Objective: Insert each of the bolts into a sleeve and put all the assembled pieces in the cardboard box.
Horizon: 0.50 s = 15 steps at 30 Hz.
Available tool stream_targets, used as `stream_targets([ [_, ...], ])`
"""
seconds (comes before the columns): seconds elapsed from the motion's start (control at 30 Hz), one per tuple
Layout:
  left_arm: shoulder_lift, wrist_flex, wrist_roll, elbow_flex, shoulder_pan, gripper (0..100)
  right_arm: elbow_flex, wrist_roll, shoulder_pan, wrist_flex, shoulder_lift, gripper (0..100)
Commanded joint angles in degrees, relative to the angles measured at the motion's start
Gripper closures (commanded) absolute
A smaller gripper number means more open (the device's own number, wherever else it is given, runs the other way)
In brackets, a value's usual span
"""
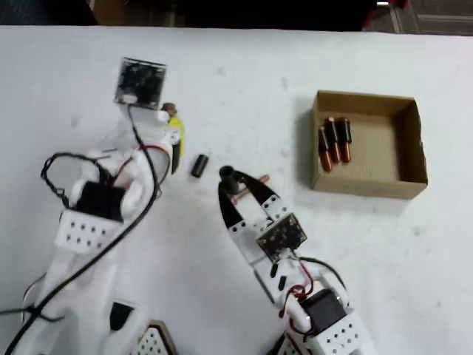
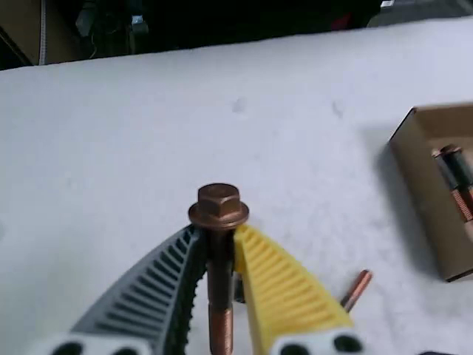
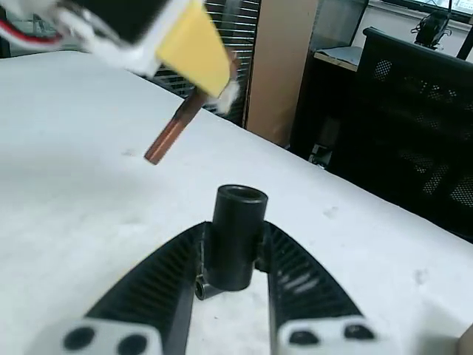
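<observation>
My left gripper (image 1: 171, 124) (image 2: 219, 235) is shut on a copper bolt (image 2: 218, 214), its hex head (image 1: 168, 109) sticking out past the grey and yellow fingers. Lower centre, my right gripper (image 1: 229, 181) (image 3: 235, 233) is shut on a black sleeve (image 1: 227, 175) (image 3: 235, 229), held upright with its open bore facing up. In the right wrist view the left arm's yellow finger (image 3: 194, 46) hangs above the sleeve, with the bolt shank (image 3: 173, 133) slanting down, apart from it. A second sleeve (image 1: 199, 165) lies loose between the arms. Another bolt (image 1: 260, 179) (image 2: 357, 290) lies on the table by the right gripper.
The cardboard box (image 1: 366, 186) (image 2: 425, 192) stands at the right and holds three assembled pieces (image 1: 334, 142) side by side. The white table runs open behind and in front of the box. Cables trail from the left arm's base (image 1: 89, 214).
</observation>
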<state>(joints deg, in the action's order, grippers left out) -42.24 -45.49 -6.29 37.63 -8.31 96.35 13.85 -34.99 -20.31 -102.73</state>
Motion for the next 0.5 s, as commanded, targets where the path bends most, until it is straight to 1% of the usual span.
stream_targets([
  [0.0, -6.8, -0.3, -4.7, -2.4, -2.3, 98, 0.5, -0.6, 0.6, 0.0, -0.3, 98.1],
  [0.2, -12.4, -0.3, -5.4, -2.4, -2.9, 98, 0.5, -0.6, 0.6, 0.0, -0.3, 98.1],
  [0.37, -15.3, -0.1, -5.0, -2.3, -9.6, 98, 0.5, -0.6, 0.6, 0.0, -0.3, 98.1],
  [0.47, -16.0, 2.4, -4.9, -2.3, -13.4, 98, 0.5, -0.6, 0.6, 0.0, -0.3, 98.1],
])
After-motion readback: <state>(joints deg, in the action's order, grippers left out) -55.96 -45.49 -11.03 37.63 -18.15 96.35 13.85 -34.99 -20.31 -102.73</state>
